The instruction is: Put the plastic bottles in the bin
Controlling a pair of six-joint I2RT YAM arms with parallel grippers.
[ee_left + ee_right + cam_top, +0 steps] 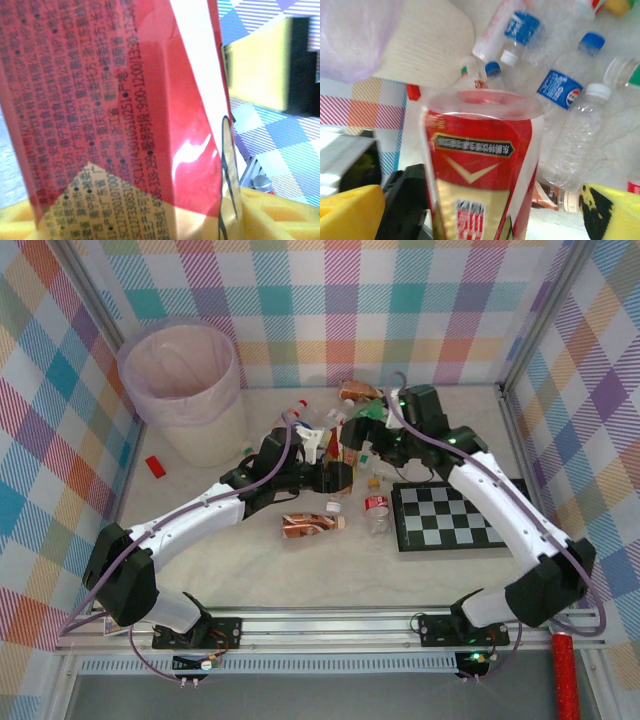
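Observation:
A red-and-gold-labelled plastic bottle (150,100) runs across the left wrist view. My left gripper (145,222) is shut on it, a yellow pad (280,215) against each side. From above, the left gripper (328,476) meets my right gripper (362,448) at the middle of the table, with that bottle (346,462) between them. The same bottle (480,165) stands between the right gripper's (480,217) open fingers, with a gap on each side. More plastic bottles lie behind it, such as a blue-labelled one (560,89). The bin (200,430) stands at the back left.
A brown-wrapped bottle (312,525) and a clear red-labelled one (377,512) lie in front of the grippers. A checkerboard (450,518) lies at the right, under the right arm. A small red block (155,466) lies left of the bin. Checked walls enclose the table.

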